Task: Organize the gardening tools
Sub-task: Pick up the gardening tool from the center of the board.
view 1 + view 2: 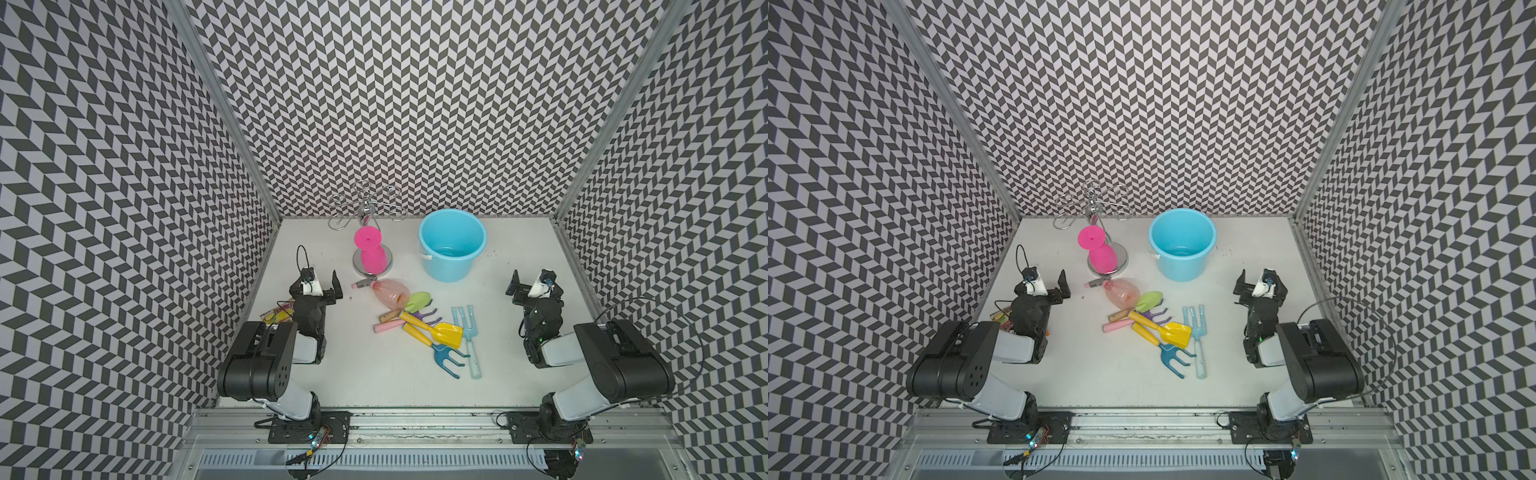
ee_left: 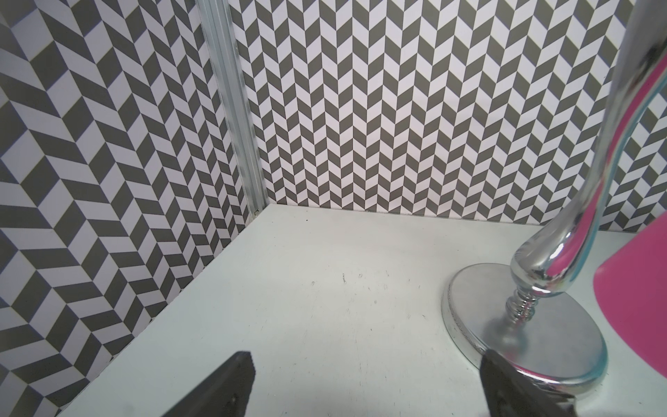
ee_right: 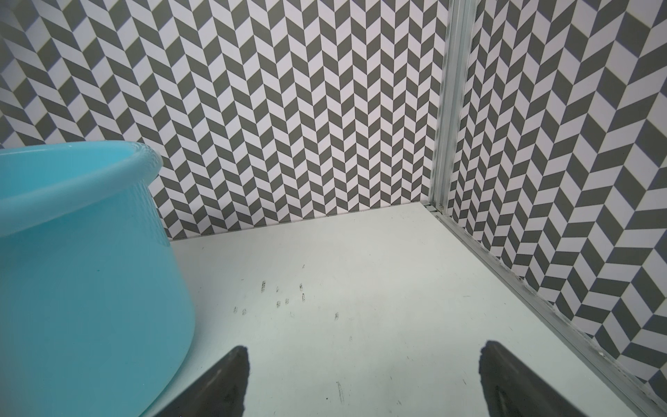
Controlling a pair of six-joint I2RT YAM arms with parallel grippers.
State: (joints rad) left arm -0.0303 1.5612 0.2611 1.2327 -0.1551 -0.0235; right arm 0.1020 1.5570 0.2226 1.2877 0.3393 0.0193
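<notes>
Bucket [image 1: 446,268], light blue and upright, stands toward the back of the white table [image 1: 374,390], right of centre in both top views; through its mouth only its own blue floor shows; the right wrist view has its wall [image 3: 90,270] close beside that arm's fingers. Left of it a bright pink cup [image 1: 370,253] hangs tilted on a chrome stand [image 1: 384,272]. The gardening tools lie loose in a heap at mid-table, in front of the bucket and the stand; the spray bottle [image 1: 388,293] lies on its side at the back of the heap, nozzle toward the left arm; the green trowel [image 1: 417,301] touches it; the purple fork [image 1: 430,319], yellow shovel [image 1: 446,334] and blue rake [image 1: 446,359] overlap one another; the pale-blue fork [image 1: 469,332] lies along the heap's right edge. The left gripper [image 1: 320,286] is spread wide and holds nothing, near the bottle's nozzle yet apart from it; the right gripper [image 1: 534,286] is likewise spread and bare, well apart from the pale-blue fork; the heap lies between the two. A snack packet [image 1: 276,313] lies partly under the left arm.
</notes>
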